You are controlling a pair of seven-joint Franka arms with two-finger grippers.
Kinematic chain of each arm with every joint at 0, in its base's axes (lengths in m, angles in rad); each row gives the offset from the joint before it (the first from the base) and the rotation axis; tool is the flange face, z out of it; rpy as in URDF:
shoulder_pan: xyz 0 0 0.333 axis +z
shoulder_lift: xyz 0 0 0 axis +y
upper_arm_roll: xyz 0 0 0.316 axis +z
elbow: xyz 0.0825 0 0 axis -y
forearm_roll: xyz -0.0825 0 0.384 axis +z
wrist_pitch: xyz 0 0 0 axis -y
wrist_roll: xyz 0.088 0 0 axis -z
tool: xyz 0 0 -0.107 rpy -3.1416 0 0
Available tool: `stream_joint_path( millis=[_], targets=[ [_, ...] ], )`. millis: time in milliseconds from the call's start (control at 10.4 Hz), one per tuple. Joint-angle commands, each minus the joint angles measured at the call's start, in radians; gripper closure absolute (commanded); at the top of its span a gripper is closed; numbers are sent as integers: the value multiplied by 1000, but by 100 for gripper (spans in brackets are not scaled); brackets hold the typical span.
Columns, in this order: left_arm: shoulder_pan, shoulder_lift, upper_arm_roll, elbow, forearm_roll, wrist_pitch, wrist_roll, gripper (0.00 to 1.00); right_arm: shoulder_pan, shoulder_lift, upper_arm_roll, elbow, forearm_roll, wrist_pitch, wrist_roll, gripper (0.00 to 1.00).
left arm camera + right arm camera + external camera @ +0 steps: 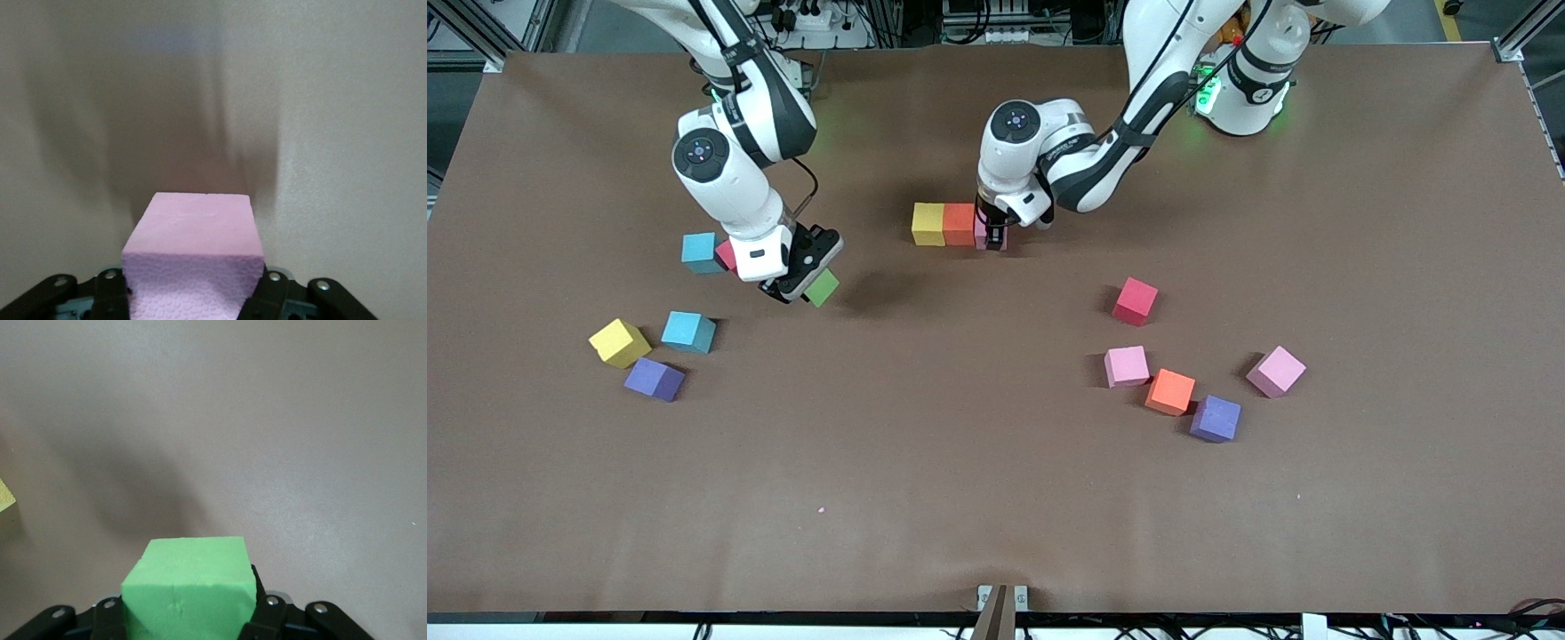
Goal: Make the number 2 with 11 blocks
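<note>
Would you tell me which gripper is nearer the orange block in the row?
Left. The left gripper holds a pink block beside the orange block; the right gripper is away, holding a green block.

You see a pink block [192, 253] of matt, pebbly foam. The green block [190, 587] looks smoother. The table [960, 498] is matt brown.

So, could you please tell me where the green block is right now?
The green block is shut in the right gripper, in the air over bare table toward the right arm's end.
</note>
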Motion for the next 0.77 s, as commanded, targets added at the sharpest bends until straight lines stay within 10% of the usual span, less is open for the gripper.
stream_joint_path(
  millis=[0,191,287,670],
  targets=[
    [-18,16,7,11,45,9,-91,94,7,-6,-1,3,3,-10,1,70],
    [-17,16,7,8,45,9,-91,78,7,-6,-1,3,3,-10,1,70],
    [-14,14,7,8,47,7,-86,1,7,-4,-1,3,3,-9,1,70],
    [-12,-29,2,14,47,-71,-86,0,36,-4,-1,7,17,-4,19,70]
  ],
)
